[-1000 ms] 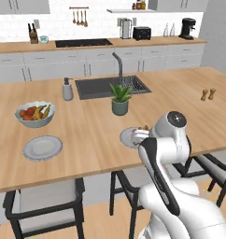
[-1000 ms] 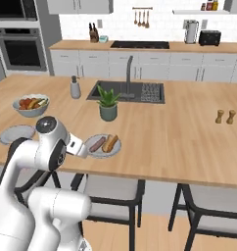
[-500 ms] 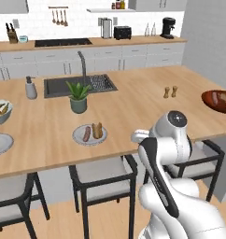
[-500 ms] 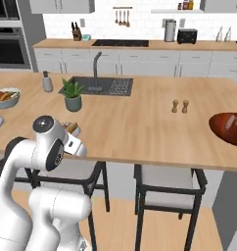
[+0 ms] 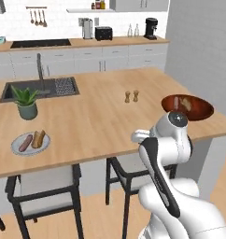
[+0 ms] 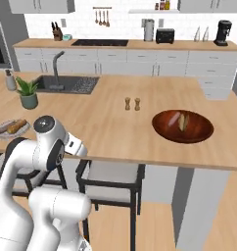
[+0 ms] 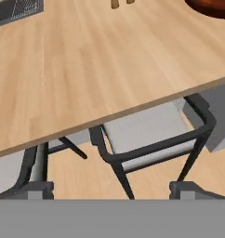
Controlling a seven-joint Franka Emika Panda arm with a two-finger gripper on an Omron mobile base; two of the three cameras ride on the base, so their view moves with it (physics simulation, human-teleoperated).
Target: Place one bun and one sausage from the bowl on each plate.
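My gripper [image 7: 112, 188] sits well above the counter near its front edge, looking across the wooden counter [image 7: 86, 69] and down at a stool [image 7: 151, 135] tucked under it. The two finger tips stand far apart at the bottom of the hand view with nothing between them, so I am spread wide and carrying nothing.

The bowl [image 6: 182, 126] rests near the right end of the counter, well apart from me, with what looks like a bun [image 6: 183, 121] and perhaps a sausage inside; at this range I cannot separate the two pieces for certain. One plate [image 5: 31, 143] lies far to my left near the front edge, already holding a sausage and a bun side by side. The task therefore seems about half done, with the bowl's remaining pair owed to the other plate.

The risks from here come from distance and height. My hand is well above the counter lip, and reaching toward the bowl without first rising should keep my wrist clear of the edge. The bowl's raised rim could catch my fingers on a shallow approach. The salt and pepper shakers [image 6: 132, 103] stand on the counter behind the bowl's left side, near enough to clip on a wide swing.
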